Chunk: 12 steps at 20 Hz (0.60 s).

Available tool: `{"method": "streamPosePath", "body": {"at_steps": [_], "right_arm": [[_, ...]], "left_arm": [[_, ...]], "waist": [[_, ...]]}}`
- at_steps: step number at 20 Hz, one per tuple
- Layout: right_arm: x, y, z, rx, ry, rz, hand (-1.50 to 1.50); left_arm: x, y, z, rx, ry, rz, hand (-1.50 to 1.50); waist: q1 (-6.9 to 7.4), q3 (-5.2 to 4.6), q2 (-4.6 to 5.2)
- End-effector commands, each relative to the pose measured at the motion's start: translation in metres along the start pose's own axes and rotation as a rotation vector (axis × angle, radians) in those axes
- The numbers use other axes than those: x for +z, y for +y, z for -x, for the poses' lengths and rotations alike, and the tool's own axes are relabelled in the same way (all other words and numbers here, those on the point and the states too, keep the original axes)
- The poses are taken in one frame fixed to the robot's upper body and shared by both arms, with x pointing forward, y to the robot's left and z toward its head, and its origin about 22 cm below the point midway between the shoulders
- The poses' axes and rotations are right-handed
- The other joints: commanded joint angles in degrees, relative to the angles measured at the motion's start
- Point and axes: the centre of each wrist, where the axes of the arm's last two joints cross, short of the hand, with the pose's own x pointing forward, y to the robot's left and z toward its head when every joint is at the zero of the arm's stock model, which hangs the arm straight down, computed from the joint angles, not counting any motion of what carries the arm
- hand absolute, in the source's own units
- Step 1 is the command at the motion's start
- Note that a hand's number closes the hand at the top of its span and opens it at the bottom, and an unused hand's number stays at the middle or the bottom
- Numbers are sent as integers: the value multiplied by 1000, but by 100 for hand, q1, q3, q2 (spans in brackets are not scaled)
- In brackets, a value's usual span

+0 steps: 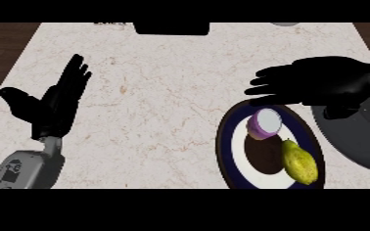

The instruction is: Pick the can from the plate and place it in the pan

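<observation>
The can (265, 124), purple with a pale top, stands on the far part of the dark-rimmed plate (230, 142), beside a yellow-green pear (300, 162) lying nearer the robot. The right hand (318, 85) hovers just beyond the can, fingers stretched out wide toward the left, holding nothing. The grey pan (347, 139) sits just right of the plate, partly under that hand. The left hand (61, 100) rests open, fingers up, well left of the plate on the marbled desk (159, 103).

The purple can (265, 124) with a pale top stands upright on the dark-rimmed plate (228, 149), just below the right hand's (318, 82) fingers; the grey pan (345, 137) lies under that hand's wrist.
</observation>
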Motion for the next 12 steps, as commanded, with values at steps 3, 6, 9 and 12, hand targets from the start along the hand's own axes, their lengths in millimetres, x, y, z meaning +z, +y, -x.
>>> {"method": "streamPosePath", "body": {"at_steps": [3,6,9,12], "right_arm": [[-2,-3,-3,138,-49,-58,-150],[3,-4,-6,153,-27,-61,-150],[-15,21,-15,147,-27,-17,-150],[-21,27,-38,124,-73,-21,-150]], "left_arm": [[4,5,11,11,-9,-18,0],[14,10,31,1,7,-19,0],[5,-11,0,17,6,-23,0],[10,-4,-8,9,-17,-27,0]], "waist": [[-114,-2,-25],[-125,-4,-29],[-147,0,-35],[-179,-1,-52]]}}
